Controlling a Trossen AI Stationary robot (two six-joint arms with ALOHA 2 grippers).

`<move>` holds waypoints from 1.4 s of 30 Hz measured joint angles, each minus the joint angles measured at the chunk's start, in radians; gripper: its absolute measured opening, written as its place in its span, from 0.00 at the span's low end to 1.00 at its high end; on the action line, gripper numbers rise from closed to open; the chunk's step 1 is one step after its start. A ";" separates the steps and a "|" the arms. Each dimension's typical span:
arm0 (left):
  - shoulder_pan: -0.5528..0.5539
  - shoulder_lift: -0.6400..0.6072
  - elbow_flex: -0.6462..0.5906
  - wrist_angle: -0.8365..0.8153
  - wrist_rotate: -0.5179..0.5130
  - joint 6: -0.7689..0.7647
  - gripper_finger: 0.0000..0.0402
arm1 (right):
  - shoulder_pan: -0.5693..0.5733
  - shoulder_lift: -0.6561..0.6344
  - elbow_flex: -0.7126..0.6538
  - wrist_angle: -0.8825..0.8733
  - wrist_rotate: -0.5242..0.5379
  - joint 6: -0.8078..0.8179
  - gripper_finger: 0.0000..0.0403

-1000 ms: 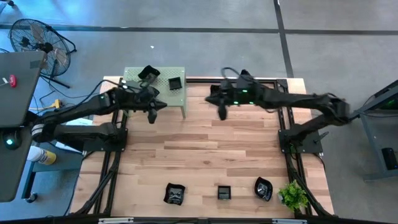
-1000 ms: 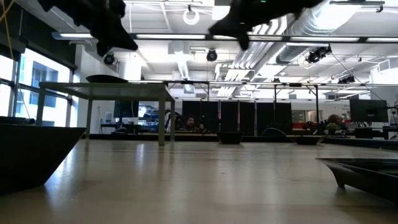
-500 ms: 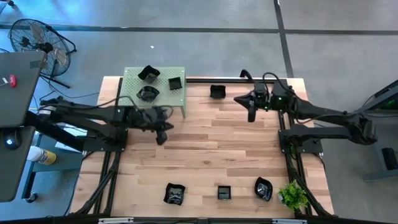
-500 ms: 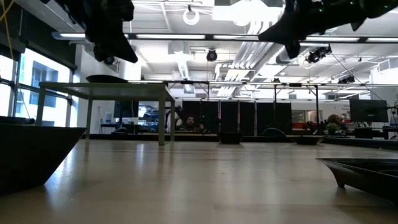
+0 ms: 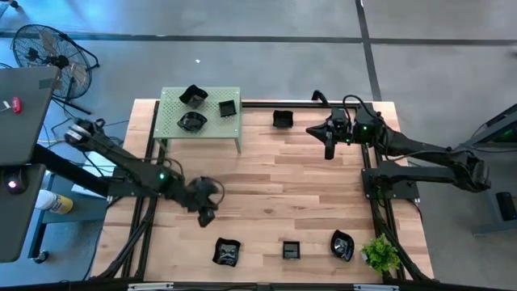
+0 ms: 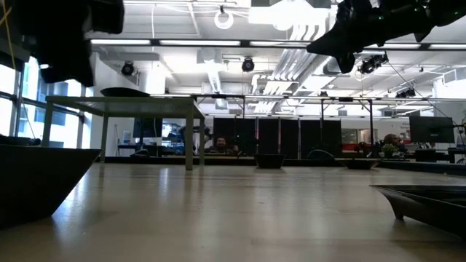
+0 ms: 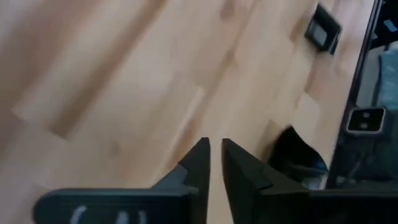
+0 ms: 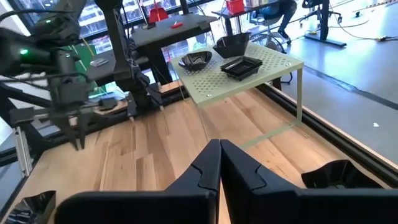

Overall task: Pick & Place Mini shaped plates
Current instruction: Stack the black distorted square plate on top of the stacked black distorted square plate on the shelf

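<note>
My left fingers (image 7: 213,163) – slightly parted, empty, over counter (image 5: 275,186). Mini plates (image 5: 227,251) look glossy, slippery, prob brittle – pinch rim.

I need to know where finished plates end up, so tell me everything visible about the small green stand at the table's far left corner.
The green stand is a small pale-green shelf with a perforated flat top on thin legs, standing on the wooden table at its far left corner. Three glossy black mini plates rest on top: one at the far edge, a squarish one and a rounder one. No gripper touches it.
</note>
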 joint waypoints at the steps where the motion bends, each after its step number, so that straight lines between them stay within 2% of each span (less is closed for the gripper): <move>1: -0.019 0.017 0.003 0.002 0.002 -0.040 0.12 | 0.000 0.000 0.000 0.000 0.000 -0.009 0.01; 9: -0.112 0.187 0.099 -0.002 0.038 -0.252 0.27 | 0.000 0.001 0.000 -0.001 0.000 -0.029 0.00; 14: -0.110 0.295 0.155 -0.006 0.146 -0.376 0.29 | 0.000 0.001 0.000 -0.006 0.000 -0.037 0.01; 21: -0.110 0.378 0.177 -0.001 0.213 -0.524 0.29 | 0.000 0.001 0.000 -0.013 0.000 -0.045 0.01; 28: -0.110 0.409 0.180 0.088 0.242 -0.550 0.29 | 0.000 0.001 0.000 -0.024 0.000 -0.070 0.00; 38: -0.109 0.441 0.179 0.068 0.264 -0.558 0.29 | 0.000 0.001 0.000 -0.033 0.000 -0.071 0.00; 42: -0.109 0.451 0.179 0.074 0.281 -0.558 0.23 | 0.000 0.001 0.000 -0.033 0.000 -0.075 0.01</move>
